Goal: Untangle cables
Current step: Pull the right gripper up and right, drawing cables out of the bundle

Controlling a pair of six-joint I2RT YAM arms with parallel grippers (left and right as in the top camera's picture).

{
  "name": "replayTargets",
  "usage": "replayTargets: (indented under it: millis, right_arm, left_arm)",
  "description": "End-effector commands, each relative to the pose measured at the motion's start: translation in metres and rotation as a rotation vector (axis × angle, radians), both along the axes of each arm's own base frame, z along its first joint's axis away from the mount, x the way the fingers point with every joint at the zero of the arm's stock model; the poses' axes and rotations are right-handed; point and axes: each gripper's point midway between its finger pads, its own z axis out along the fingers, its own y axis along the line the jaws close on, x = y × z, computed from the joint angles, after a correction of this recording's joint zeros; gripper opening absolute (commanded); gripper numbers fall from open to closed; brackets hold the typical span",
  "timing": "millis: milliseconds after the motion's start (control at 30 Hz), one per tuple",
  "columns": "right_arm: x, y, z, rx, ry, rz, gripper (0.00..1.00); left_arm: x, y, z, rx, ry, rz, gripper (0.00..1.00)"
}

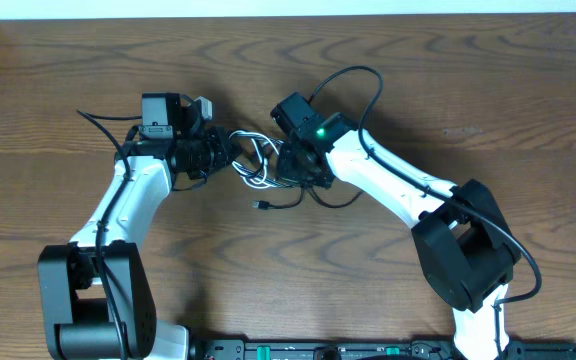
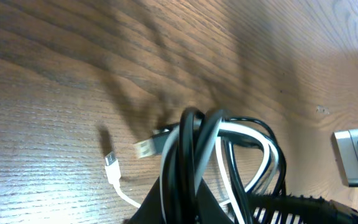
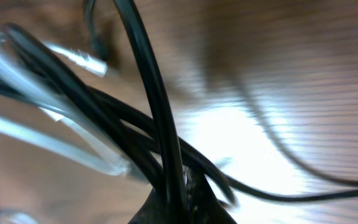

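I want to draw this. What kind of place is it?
Likely a robot lab workbench: a wooden table, a left arm and right arm, and tangled cables between them.

blocked: centre — cables (image 1: 253, 165) strung between both jaws | free: table (image 1: 528, 100) left, right

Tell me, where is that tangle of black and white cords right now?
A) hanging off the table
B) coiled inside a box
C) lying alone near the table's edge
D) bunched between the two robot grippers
D: the cables sit bunched between the left gripper and the right gripper, both shut on them, over the table.
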Motion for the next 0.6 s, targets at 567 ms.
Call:
replayTargets:
  millis: [567]
  right_arm:
    - [0.042, -0.136, -0.016, -0.379, -0.045, -0.140, 0.01]
  left_arm:
    - [0.012, 0.021, 0.004, 0.074, -0.055, 0.036, 0.08]
